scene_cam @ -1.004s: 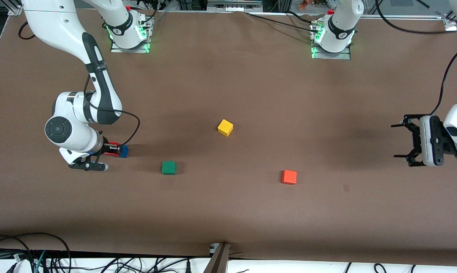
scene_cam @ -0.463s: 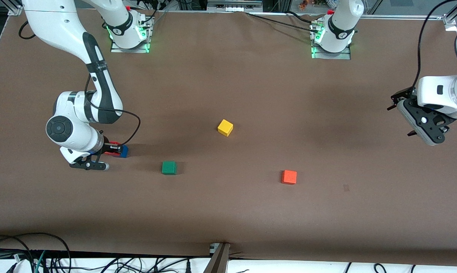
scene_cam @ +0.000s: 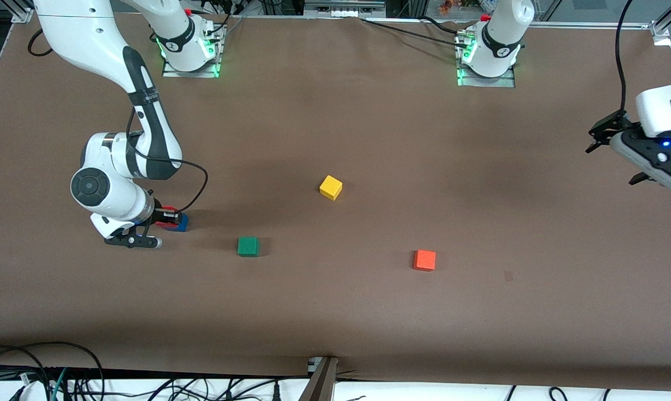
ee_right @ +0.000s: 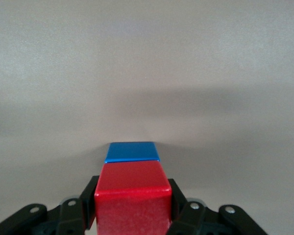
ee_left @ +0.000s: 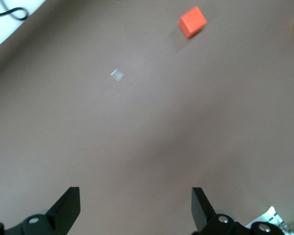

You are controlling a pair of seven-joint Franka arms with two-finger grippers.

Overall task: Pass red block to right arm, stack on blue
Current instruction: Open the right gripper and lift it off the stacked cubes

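**Red block held low at the blue block, ready for stacking**

The brown paper-covered table [scene_cam: 368, 312] is matte and flat, giving the cubes a level, non-slip footing; the right arm [scene_cam: 146, 128] is bent down toward its own end of the table so that its load can be set on the target; the left arm [scene_cam: 661, 100] waits, drawn aside at its end of the table, and the left gripper [ee_left: 135, 208] hangs over bare table with its jaws spread wide and nothing between them, presumably because the hand-over is done; the right gripper [ee_right: 132, 208] is clamped shut on the red block [ee_right: 132, 196], a smooth, glossy, sharp-edged cube, held by two opposite faces; the blue block [ee_right: 132, 152], equally smooth and square, rests on the table underneath the red one, whether touching cannot be told; the orange [scene_cam: 424, 260], yellow [scene_cam: 331, 187] and green [scene_cam: 248, 246] cubes lie well apart.
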